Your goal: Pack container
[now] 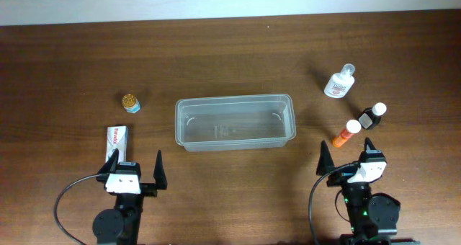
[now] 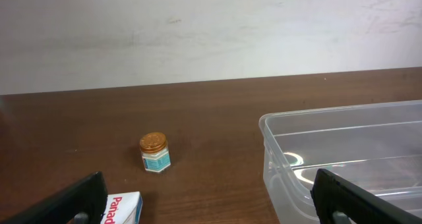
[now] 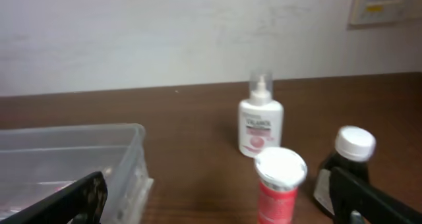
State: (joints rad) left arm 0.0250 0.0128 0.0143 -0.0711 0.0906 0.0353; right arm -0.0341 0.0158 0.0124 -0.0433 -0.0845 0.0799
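Bin (image 1: 235, 99) centre, empty | bottles (image 1: 339, 83) right, box (image 1: 117, 137) left, one side per arm | left gripper (image 1: 136, 159), right gripper (image 1: 346, 153) spread, empty.

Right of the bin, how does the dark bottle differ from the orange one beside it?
The dark bottle has a near-black body, while the orange bottle is orange-red. The dark bottle looks broader and the orange bottle slimmer. The orange bottle stands nearer the container, and the dark bottle is farther right. Both have white caps and stand upright outside the container.
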